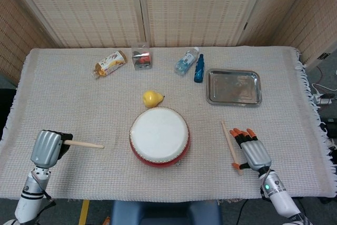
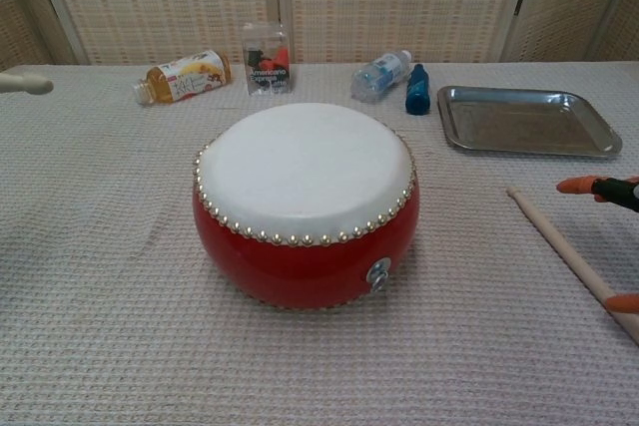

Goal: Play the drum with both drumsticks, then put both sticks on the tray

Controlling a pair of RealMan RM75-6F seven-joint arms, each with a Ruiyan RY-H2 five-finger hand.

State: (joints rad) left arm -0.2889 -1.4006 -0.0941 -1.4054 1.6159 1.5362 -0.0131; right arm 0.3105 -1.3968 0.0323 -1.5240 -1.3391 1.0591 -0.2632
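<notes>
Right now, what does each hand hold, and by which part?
Left hand grips one drumstick by its butt end. Right hand holds nothing; the other drumstick lies beside it.

A staged indoor test setup: a table (image 1: 63, 93) under a woven cloth, backed by folding rattan screens (image 1: 142, 3), with a floor cable (image 1: 322, 97) and yellow floor tape (image 1: 84, 210) at its edges
</notes>
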